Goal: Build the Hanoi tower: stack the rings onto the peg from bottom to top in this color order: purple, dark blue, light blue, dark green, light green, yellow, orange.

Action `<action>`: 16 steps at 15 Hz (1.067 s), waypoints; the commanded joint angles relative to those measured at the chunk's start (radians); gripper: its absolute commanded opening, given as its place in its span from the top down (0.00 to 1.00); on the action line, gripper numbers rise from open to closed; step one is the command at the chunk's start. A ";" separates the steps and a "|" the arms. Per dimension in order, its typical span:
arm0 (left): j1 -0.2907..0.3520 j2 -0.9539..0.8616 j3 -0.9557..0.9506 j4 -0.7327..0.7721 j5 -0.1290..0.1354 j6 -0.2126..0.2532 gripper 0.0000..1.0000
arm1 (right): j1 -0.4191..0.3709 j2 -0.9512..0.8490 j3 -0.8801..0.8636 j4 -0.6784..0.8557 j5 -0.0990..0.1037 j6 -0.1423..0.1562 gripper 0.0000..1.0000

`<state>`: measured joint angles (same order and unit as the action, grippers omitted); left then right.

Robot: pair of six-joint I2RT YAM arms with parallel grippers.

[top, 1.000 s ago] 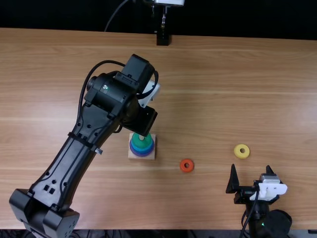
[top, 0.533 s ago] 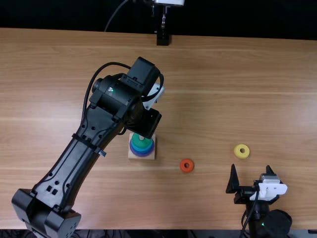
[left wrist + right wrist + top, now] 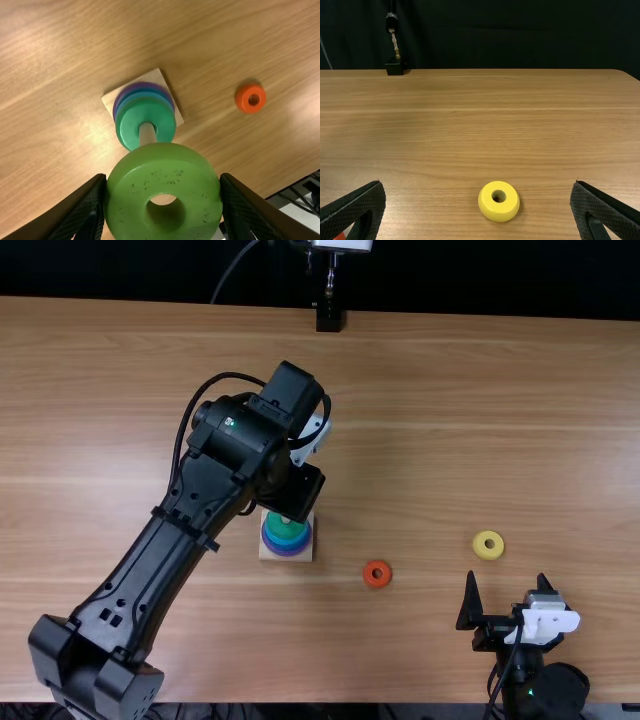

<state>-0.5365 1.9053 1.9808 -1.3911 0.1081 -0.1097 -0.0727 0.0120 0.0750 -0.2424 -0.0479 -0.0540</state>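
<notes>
Nearest in the left wrist view, the light green ring (image 3: 131, 197) is clamped by the left gripper (image 3: 164, 179); beyond it, the purple-to-dark-green stack (image 3: 145, 112) is already built on the peg (image 3: 147, 134), with the orange ring (image 3: 244, 102) and yellow ring (image 3: 480, 553) left. Near the table's (image 3: 480, 440) near edge, the right gripper (image 3: 507, 577) is held spread; farther out, the left arm (image 3: 165, 560) is slanted over the stack.

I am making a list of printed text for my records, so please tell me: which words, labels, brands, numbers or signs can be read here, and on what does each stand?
None can be read.
Light green ring: dark specks, no letters or numbers.
Orange ring and yellow ring: no print seen.
White part on the left arm: small dark marks, too small to tell.
</notes>
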 commanded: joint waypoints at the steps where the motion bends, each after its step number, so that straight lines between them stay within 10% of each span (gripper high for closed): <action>1: 0.003 0.018 -0.016 0.007 0.004 -0.008 1.00 | -0.009 -0.012 -0.061 -0.081 -0.006 -0.003 0.00; 12: 0.012 0.026 -0.069 0.038 0.004 0.001 1.00 | -0.009 -0.012 -0.061 -0.081 -0.006 -0.003 0.00; 13: 0.012 0.032 -0.069 0.042 0.004 0.003 0.81 | -0.009 -0.012 -0.061 -0.081 -0.006 -0.003 0.00; 15: 0.012 0.034 -0.071 0.040 0.004 0.005 0.06 | -0.009 -0.012 -0.061 -0.081 -0.006 -0.003 0.00; 16: 0.017 0.034 -0.088 0.040 0.006 0.005 0.00 | -0.009 -0.012 -0.061 -0.081 -0.006 -0.003 0.00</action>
<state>-0.5316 1.9121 1.9133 -1.3506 0.1078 -0.1081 -0.0727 0.0120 0.0746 -0.2420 -0.0479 -0.0540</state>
